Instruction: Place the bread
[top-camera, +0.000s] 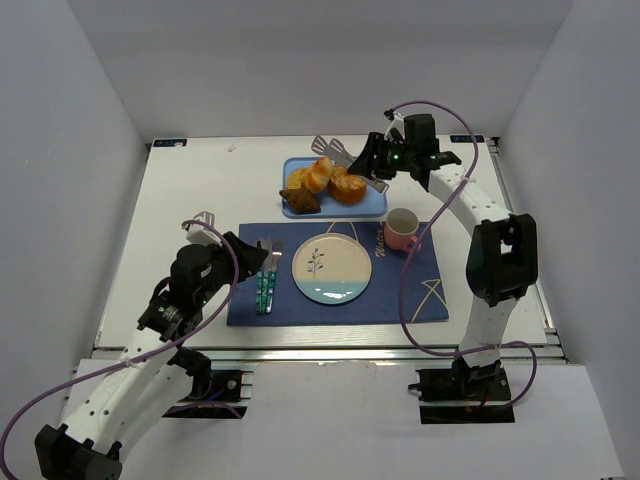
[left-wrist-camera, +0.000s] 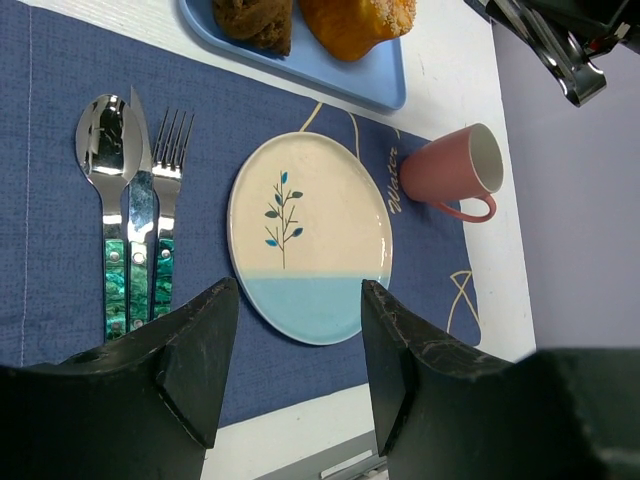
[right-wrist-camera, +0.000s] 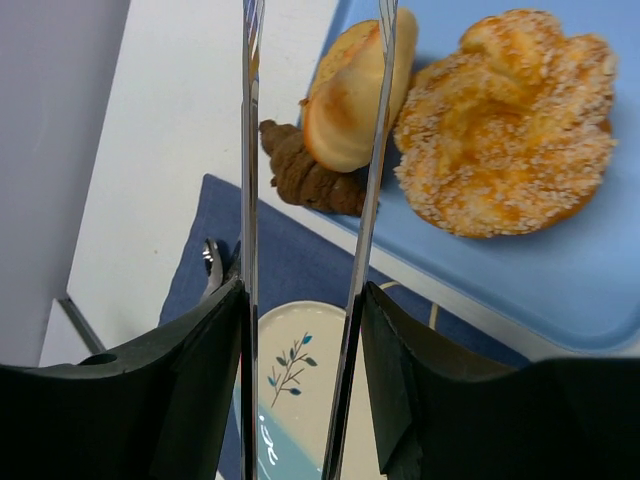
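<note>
Four breads lie on a blue tray (top-camera: 372, 208): a pale roll (top-camera: 318, 175), a yellow bun, a sugared bun (top-camera: 347, 186) and a dark croissant (top-camera: 300, 200). My right gripper (top-camera: 385, 160) is shut on metal tongs (top-camera: 338, 157) whose arms stand apart over the tray. In the right wrist view the tongs (right-wrist-camera: 248, 150) frame the pale roll (right-wrist-camera: 340, 110), with the sugared bun (right-wrist-camera: 510, 120) to the right and the croissant (right-wrist-camera: 305, 175) below. I cannot tell whether the tongs touch the roll. The plate (top-camera: 331, 268) is empty. My left gripper (left-wrist-camera: 300, 330) is open and empty above the placemat's left edge.
A navy placemat (top-camera: 420, 300) holds the plate, a pink cup (top-camera: 402, 229) at its right and a spoon, knife and fork (top-camera: 267, 275) at its left. The tray stands just behind the placemat. White walls close in the table on three sides.
</note>
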